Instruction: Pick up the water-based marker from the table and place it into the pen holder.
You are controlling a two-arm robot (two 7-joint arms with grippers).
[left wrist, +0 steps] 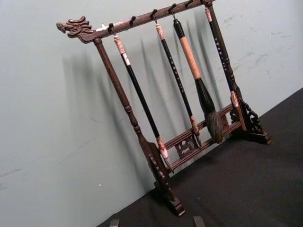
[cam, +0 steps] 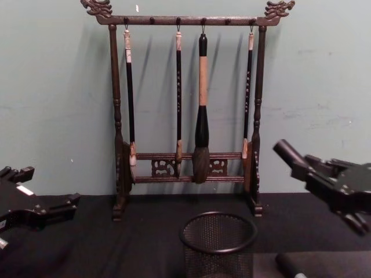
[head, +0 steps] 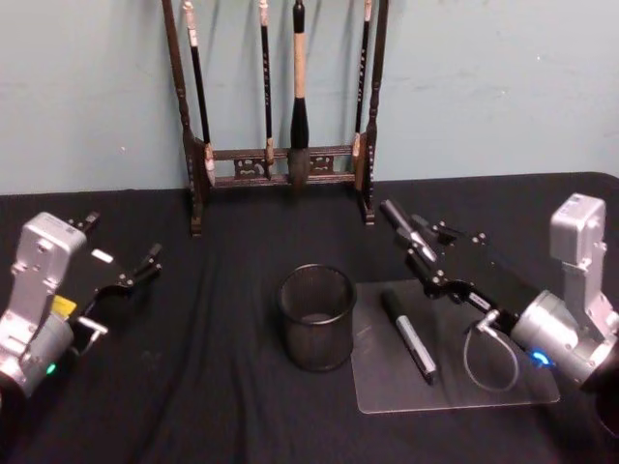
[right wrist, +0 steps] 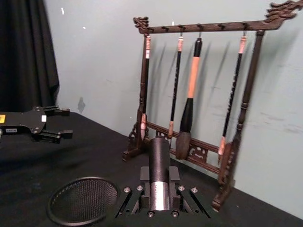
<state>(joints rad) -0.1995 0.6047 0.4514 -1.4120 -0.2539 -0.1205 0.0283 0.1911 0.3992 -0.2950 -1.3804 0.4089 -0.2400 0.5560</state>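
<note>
Right tool (head: 426, 256) is clamped on a black-and-silver marker (head: 398, 220), up above the black worktop (head: 213, 387), behind and right of the round black wire-mesh pen holder (head: 316, 338). Second black marker (head: 408, 333) lies on the clear plastic sheet (head: 484, 387) just right of the holder (not touching it, far as I can see). Left tool (head: 124, 238) sits spread wide on my left.

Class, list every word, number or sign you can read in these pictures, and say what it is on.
No text can be read.
Pale marks down the hanging brushes: too small.
White label and yellow label on the left gripper: blurred.
Grey band on the marker: no legible print.
</note>
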